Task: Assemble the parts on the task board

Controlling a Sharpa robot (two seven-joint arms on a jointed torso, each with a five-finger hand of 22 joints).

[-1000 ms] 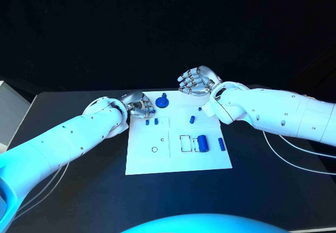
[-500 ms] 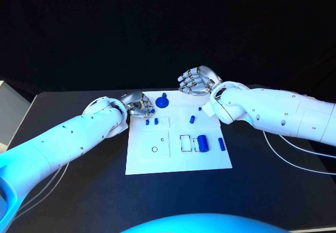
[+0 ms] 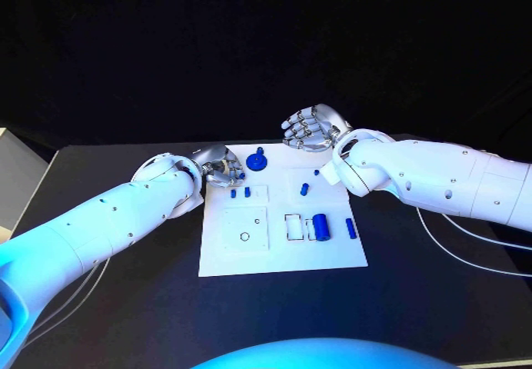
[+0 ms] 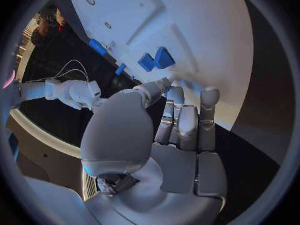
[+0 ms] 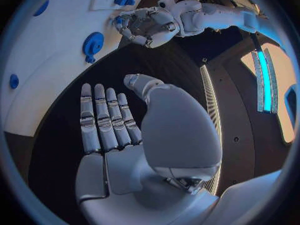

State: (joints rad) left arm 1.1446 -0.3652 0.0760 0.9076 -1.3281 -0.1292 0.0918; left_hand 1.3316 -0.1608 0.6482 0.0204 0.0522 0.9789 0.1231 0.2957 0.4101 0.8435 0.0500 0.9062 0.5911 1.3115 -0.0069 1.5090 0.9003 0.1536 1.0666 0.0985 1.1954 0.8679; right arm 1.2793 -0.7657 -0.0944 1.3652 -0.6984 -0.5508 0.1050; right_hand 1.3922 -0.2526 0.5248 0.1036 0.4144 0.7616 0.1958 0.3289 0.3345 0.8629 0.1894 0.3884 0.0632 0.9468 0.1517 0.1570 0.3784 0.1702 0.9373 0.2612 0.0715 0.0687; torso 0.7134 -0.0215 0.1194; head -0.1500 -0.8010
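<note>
While the task board (image 3: 283, 238) lies mid-surface with blue parts (image 3: 321, 225) on it, the left hand (image 3: 223, 171) is seen curled at its far corner, contents indiscernible; the right hand (image 3: 310, 128) is held spread, empty.

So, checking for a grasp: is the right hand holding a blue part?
No, the right hand is empty, its fingers extended over the dark table.

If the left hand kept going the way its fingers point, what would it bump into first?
Probably the two small blue parts standing on the white board. In the left wrist view the left hand has its fingertips at the board's edge, aimed toward that pair. Depth is hard to judge, so it might slide onto the board first.
</note>
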